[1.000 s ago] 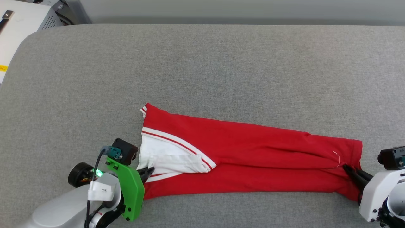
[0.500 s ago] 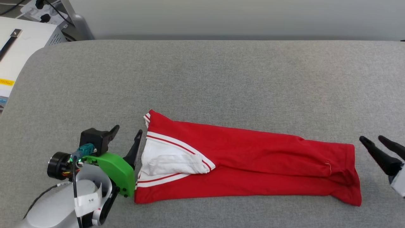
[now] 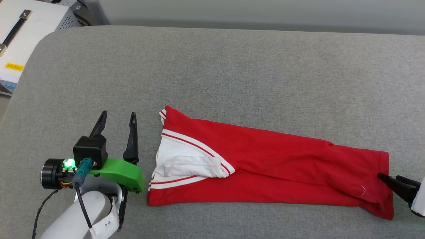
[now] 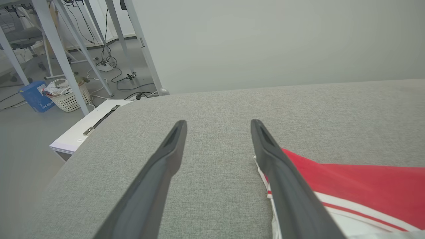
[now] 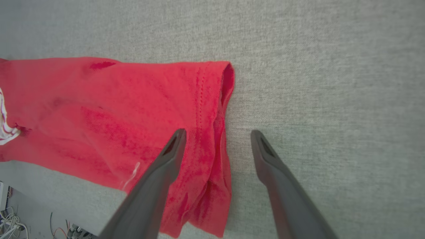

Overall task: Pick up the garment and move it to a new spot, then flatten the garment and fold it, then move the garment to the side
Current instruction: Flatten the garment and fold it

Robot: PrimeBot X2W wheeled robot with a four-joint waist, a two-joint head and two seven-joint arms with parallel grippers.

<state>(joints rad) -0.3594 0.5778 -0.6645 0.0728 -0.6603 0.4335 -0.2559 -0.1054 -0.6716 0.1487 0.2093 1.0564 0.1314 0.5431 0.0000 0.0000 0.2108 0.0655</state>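
Fabric in plain grey covers the table (image 3: 232, 66), and at its 8 o'clock the left hand (image 3: 119, 114) hovers with its two fingers spread wide and nothing between them, pointing toward 12 o'clock. It sits just beside the collar end of the garment (image 3: 265, 166) and apart from it, probably so that it can come back to that end for the next fold.

The garment lies on the near half of the table as a long narrow band running from 8 o'clock toward 4 o'clock, which reads as a lengthwise fold already made. Its plain red back faces up. At the left end a white sleeve (image 3: 189, 164) is tucked in across the red, edged by white-and-red striped trim (image 3: 196, 147). Soft ridges run along the length, and a loose pale thread (image 3: 363, 190) shows near the right end.

At 4 o'clock the right hand (image 5: 218, 132) is also open and empty, straddling the hem (image 5: 227, 99), one finger over the red cloth and the other over bare table. Whether it touches the cloth cannot be told
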